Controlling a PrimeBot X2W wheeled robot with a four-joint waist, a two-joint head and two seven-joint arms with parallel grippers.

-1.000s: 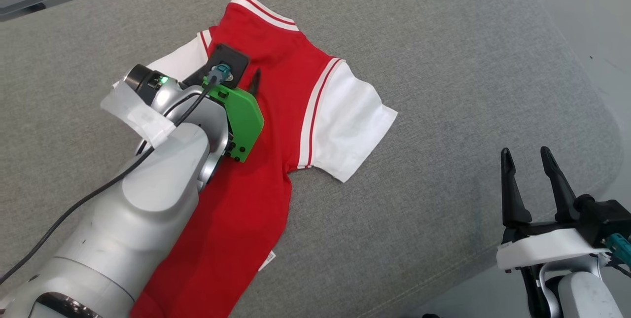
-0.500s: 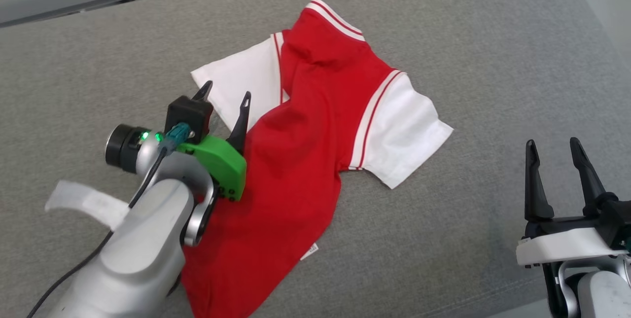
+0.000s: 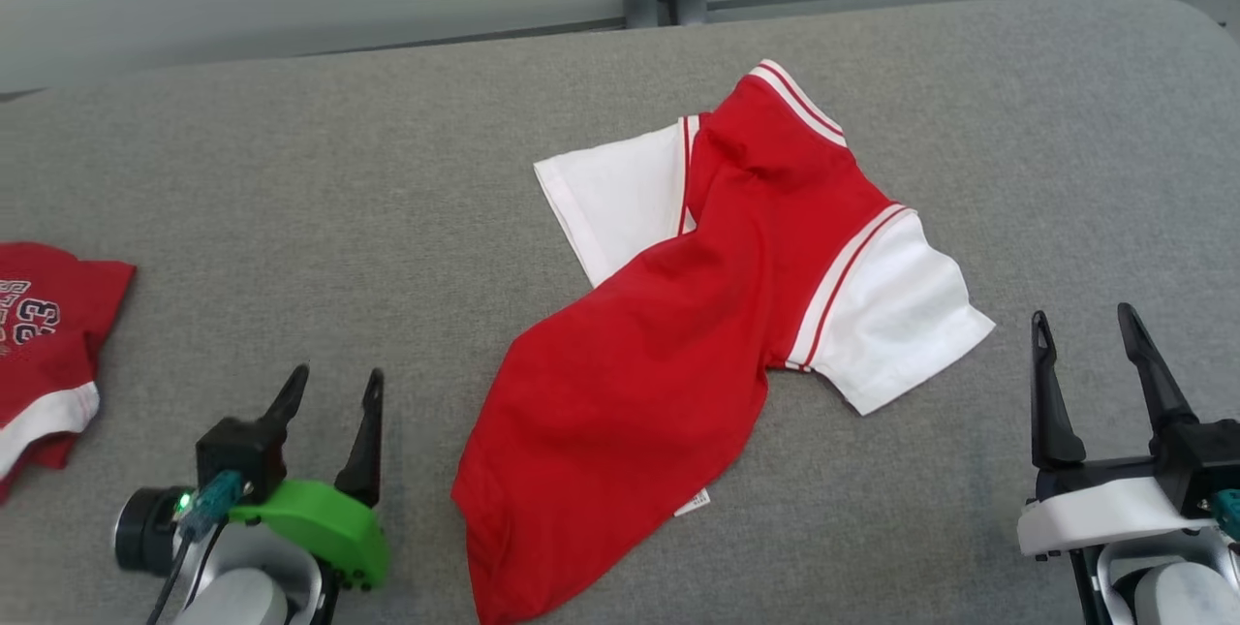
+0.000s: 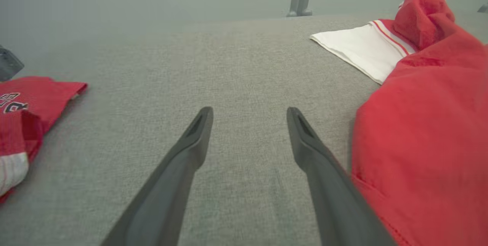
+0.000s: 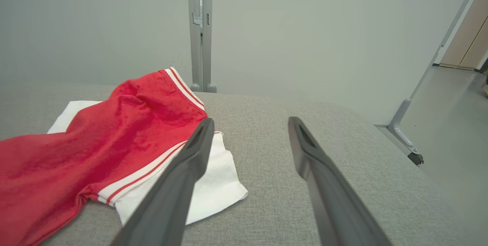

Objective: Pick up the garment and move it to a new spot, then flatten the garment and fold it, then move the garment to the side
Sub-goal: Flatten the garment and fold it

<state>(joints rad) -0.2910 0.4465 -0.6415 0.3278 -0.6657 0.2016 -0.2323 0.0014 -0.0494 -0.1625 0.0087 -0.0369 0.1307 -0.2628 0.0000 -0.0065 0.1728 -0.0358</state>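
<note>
Your garment (image 3: 659,344) runs 7-to-1 o'clock: it's at 3 o'clock of the left jaws and 9 o'clock of the right jaws, looks nearer those. Both pairs wide apart, empty.

I see my right gripper (image 5: 250,121) spread wide and empty over the grey cushion (image 5: 381,154). The red-and-white garment (image 5: 114,139) lies rumpled at its left.

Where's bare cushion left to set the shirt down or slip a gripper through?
Widest free patch: grey cushion between the other red garment at the left edge and the shirt, ahead of the left gripper. Also bare: the strip behind the shirt, and the corner beyond its white sleeve, by the right gripper. Crowded: centre, left edge.
</note>
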